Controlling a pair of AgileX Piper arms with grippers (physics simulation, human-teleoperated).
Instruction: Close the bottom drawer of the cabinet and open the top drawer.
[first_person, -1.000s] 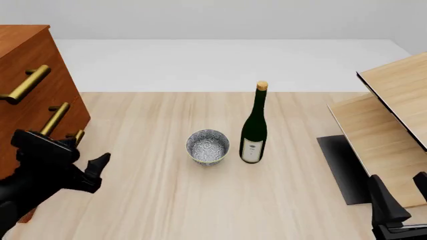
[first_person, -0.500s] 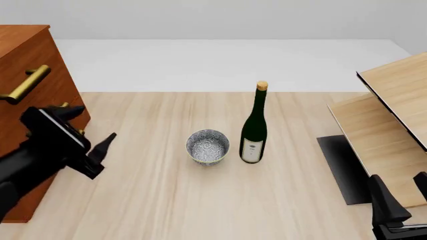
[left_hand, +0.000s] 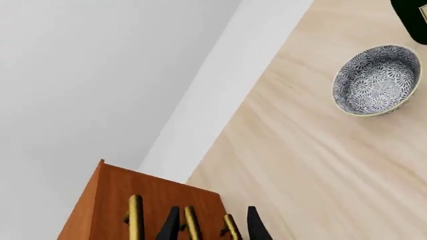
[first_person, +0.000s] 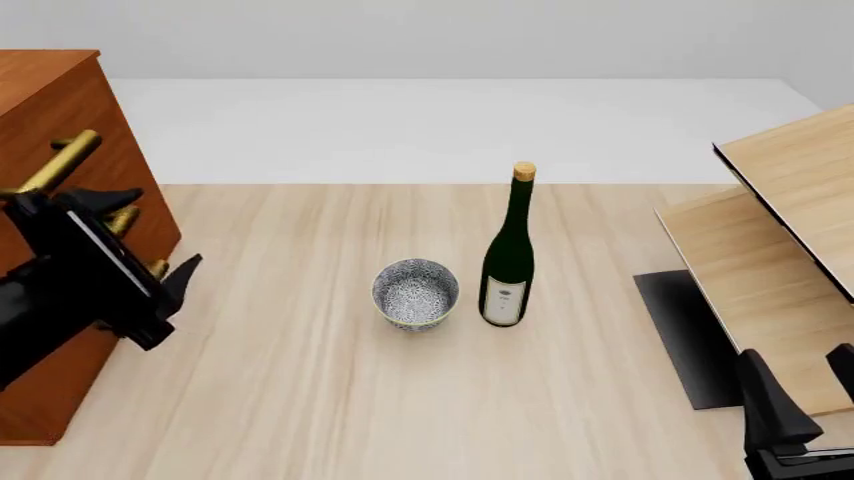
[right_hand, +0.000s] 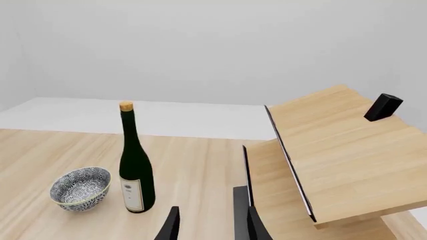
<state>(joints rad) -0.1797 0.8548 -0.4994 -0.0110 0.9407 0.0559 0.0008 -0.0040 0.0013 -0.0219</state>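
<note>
The cabinet (first_person: 54, 120) stood at the left edge of the table (first_person: 400, 400), its three brass bar handles facing the bowl (first_person: 415, 293) and wine bottle (first_person: 509, 255). In the front view the top drawer (first_person: 60, 160) showed its handle above the arm; the bottom drawer (first_person: 155, 268) showed only a handle end beside the arm, and whether it sat flush could not be confirmed.

The left gripper (first_person: 150, 248) hung in front of the drawer fronts with its jaws spread apart, holding nothing. In the left wrist view its fingertips (left_hand: 252, 225) framed two of the three handles. The right gripper (right_hand: 210, 225) sat low by the slanted boards (first_person: 787, 230), jaws parted and empty — well apart from the cabinet.

Assessment: the drawers were rigid wood and would likely slide only along their runners — a pull off that line might bind. The bar was smooth metal and possibly slippery; a grip at its middle, fingers across it, appeared soundest.
</note>
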